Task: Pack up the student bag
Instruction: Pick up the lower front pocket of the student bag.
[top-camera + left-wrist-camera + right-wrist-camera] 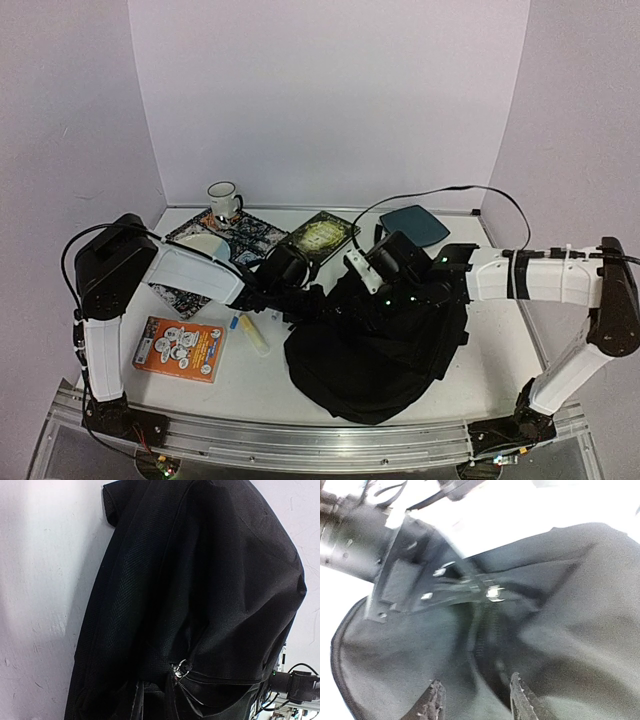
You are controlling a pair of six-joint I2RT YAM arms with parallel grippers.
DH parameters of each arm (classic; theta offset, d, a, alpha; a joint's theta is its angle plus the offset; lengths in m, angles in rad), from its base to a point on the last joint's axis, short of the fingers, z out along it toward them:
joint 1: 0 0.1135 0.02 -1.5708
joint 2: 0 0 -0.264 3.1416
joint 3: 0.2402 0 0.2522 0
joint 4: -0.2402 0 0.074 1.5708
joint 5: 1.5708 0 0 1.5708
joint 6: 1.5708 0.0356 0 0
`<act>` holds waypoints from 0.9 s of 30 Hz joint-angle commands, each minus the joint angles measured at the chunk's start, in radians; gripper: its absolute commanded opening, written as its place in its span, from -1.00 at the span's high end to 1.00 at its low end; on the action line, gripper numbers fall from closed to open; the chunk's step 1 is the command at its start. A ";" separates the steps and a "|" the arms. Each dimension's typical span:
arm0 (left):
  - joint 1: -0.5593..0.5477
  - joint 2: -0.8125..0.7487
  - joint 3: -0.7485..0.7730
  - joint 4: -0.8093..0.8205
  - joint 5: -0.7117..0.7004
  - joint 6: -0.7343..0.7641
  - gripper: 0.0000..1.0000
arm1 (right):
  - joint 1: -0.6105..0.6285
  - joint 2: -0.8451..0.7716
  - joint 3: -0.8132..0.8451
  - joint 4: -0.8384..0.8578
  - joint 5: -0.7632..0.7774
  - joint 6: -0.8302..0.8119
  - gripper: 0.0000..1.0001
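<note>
The white surface (250, 395) carries everything, and by far the biggest thing on it is the student bag (385, 365). It is a black fabric backpack slumped in a heap at the near middle, a little to the right. It looks soft and floppy, with no frame to hold its shape, so I judge it light but awkward. Lifted by one spot it would likely sag and fold, and its mouth would not stand open by itself. The woven cloth looks grippy rather than slick, and nothing about it seems fragile. The best holds, to my eye, are the stiffer parts: the zip edge, a seam or a strap. One arm could hold the rim while the other works.

Left of the bag lie an orange box (180, 348) and, just beside the box, a small yellow stick (255, 335), both apart from the bag.

The left claw (487, 593) is at the bag's far left edge. Its jaws are drawn almost together and, as far as the blur allows, they pinch the bag's cloth. The right claw (476, 680) hangs close over the bag's cloth with its fingers about half apart, holding nothing.
</note>
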 commanded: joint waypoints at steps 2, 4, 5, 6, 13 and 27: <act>-0.004 0.001 -0.023 0.001 -0.037 0.041 0.74 | 0.002 0.009 0.034 -0.198 0.239 -0.028 -0.04; -0.004 -0.003 -0.026 0.001 -0.040 0.043 0.74 | 0.002 0.035 0.039 -0.238 0.280 -0.036 -0.10; -0.004 -0.005 -0.027 0.002 -0.043 0.045 0.74 | 0.002 0.048 0.043 -0.253 0.295 -0.039 -0.11; -0.004 -0.007 -0.027 0.001 -0.044 0.046 0.74 | 0.002 0.058 0.046 -0.269 0.305 -0.045 -0.13; -0.004 0.000 -0.017 0.001 -0.040 0.050 0.75 | 0.005 0.090 0.060 -0.322 0.300 -0.086 -0.22; -0.004 0.007 -0.004 0.002 -0.032 0.058 0.76 | 0.048 0.174 0.106 -0.377 0.316 -0.100 -0.36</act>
